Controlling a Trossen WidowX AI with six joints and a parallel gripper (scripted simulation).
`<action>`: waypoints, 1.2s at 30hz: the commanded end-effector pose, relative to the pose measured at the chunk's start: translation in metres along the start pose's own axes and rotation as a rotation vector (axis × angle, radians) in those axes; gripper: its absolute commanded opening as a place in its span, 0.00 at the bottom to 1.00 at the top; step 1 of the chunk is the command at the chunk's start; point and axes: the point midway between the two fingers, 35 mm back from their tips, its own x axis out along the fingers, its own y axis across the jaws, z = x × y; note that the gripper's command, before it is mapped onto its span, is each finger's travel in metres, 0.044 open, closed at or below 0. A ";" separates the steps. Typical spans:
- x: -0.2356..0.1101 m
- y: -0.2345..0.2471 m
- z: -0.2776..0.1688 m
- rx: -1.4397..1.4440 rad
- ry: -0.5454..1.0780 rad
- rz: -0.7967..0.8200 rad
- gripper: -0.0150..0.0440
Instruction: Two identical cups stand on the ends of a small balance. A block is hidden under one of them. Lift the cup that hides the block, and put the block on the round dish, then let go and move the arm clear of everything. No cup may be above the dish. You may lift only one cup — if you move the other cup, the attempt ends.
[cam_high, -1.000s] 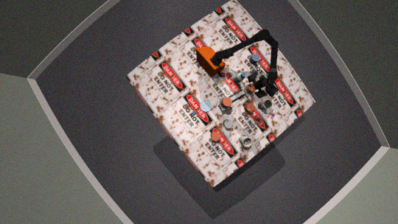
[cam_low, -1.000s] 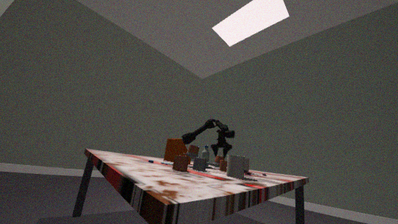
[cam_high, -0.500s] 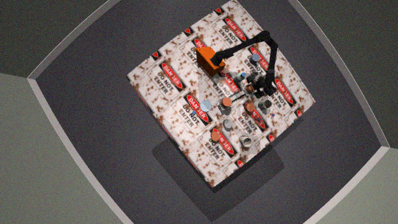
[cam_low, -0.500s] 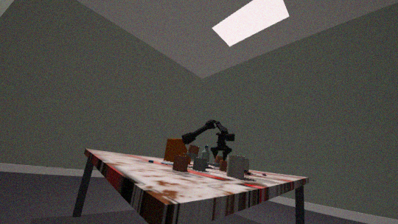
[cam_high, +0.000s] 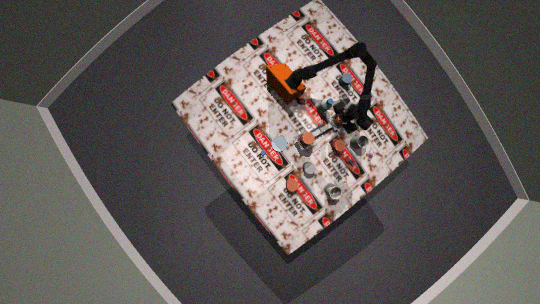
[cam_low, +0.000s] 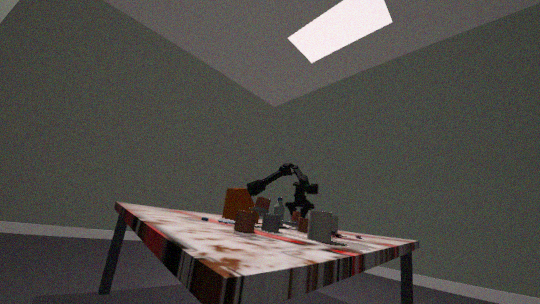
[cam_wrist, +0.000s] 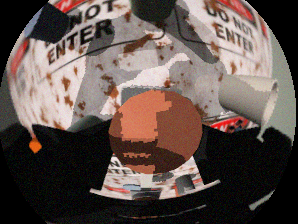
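Note:
One orange-brown cup (cam_high: 307, 138) (cam_low: 262, 203) stands on the raised end of the small balance (cam_high: 323, 131). Its twin (cam_high: 338, 119) (cam_low: 296, 215) (cam_wrist: 155, 125) is on the low end, partly covered by the gripper in the top view. My gripper (cam_high: 344, 117) (cam_low: 300, 208) (cam_wrist: 152, 119) is open and low, with a finger on each side of this twin. Contact with it cannot be made out. The round dish (cam_high: 279, 143) is a pale blue disc on the table, beyond the raised cup. No block is visible.
A bottle (cam_high: 327, 104) (cam_low: 279, 207) and an orange cylinder (cam_high: 340, 145) are near the balance. Grey cups (cam_high: 359, 143) (cam_high: 333, 192) (cam_wrist: 245, 96), a grey cylinder (cam_high: 309, 169), another orange cylinder (cam_high: 292, 184), a blue one (cam_high: 347, 78) and an orange box (cam_high: 284, 82) (cam_low: 237, 202) also stand about.

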 end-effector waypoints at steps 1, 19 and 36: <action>0.000 -0.001 -0.001 0.005 0.005 -0.003 0.81; -0.013 -0.004 -0.001 0.005 0.009 -0.004 0.25; -0.034 -0.007 -0.002 0.005 0.013 -0.005 0.25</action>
